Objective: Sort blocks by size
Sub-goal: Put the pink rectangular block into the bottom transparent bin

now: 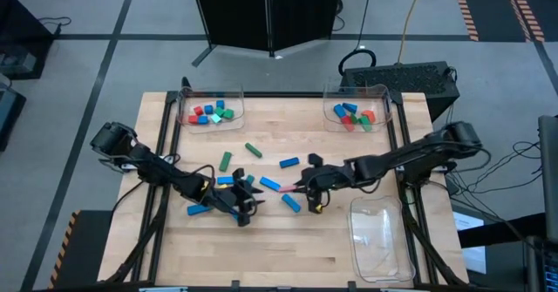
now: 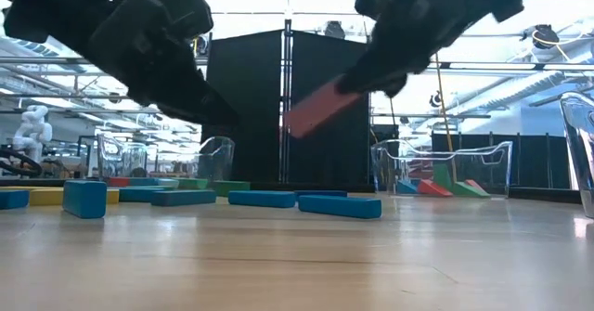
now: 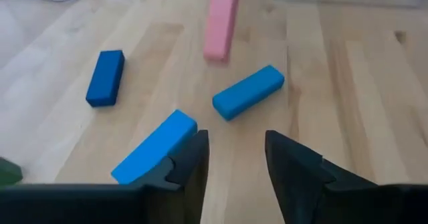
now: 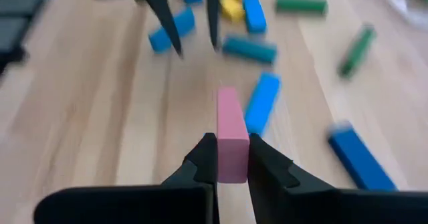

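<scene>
My right gripper is shut on a pink bar, held above the table's middle; the bar also shows in the low view and in the left wrist view. My left gripper is open and empty, well above the wood beside a light blue bar. More loose blocks lie flat around them: blue bars, green bars and a yellow one. My right gripper pinches the pink bar's end nearest the wrist between its two fingers, on the bar's two long sides. The fingers lie along the bar, which sticks out ahead of them toward the table's left. The bar is lifted clear of the table, tilted, its free end lower.
A clear tray at the far left and one at the far right each hold several small blocks. A third clear tray stands at the near right with nothing showing in it. Bare wood lies along the near edge.
</scene>
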Motion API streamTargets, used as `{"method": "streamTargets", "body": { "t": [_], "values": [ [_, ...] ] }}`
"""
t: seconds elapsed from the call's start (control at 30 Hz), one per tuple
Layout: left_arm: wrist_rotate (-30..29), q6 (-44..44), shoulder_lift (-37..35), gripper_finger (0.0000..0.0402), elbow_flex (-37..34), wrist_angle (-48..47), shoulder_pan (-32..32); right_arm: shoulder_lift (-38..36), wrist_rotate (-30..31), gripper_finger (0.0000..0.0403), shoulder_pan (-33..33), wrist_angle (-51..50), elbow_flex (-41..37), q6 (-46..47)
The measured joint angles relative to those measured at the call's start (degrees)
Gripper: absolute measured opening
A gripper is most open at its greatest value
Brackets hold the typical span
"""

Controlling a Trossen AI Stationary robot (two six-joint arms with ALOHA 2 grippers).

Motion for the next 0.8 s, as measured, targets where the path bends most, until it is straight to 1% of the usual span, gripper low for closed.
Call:
{"method": "streamTargets", "body": {
  "t": [0.13, 0.23, 0.37, 0.43, 0.6, 0.8],
  "values": [
    [-0.40, -0.74, 0.00, 0.0154, 0.01, -3.06, -0.02, -5.80, 0.67, 0.0036, 1.97, -11.25, 0.00, 4.87],
    [-1.93, -1.51, 0.00, 0.0155, -0.02, -3.89, 0.00, -10.29, 0.63, 0.0036, 4.06, -18.31, 0.00, 9.42],
    [-5.63, -1.50, 0.00, 0.0155, -0.02, -4.34, 0.11, -15.99, 0.62, 0.0041, 6.94, -27.49, 0.00, 15.72],
    [-6.15, -1.49, -0.02, 0.0155, -0.02, -4.34, 0.11, -18.28, 0.61, 0.0043, 8.50, -31.43, 0.00, 18.46],
    [-6.19, -1.49, -0.02, 0.0155, -0.02, -4.34, 0.11, -22.53, -0.44, 0.0042, 12.71, -38.08, 0.00, 24.02],
    [-6.34, -1.47, -0.04, 0.0155, -0.02, -4.32, 0.11, -27.22, -3.76, 0.0042, 16.89, -43.50, 0.00, 31.82]
  ]
}}
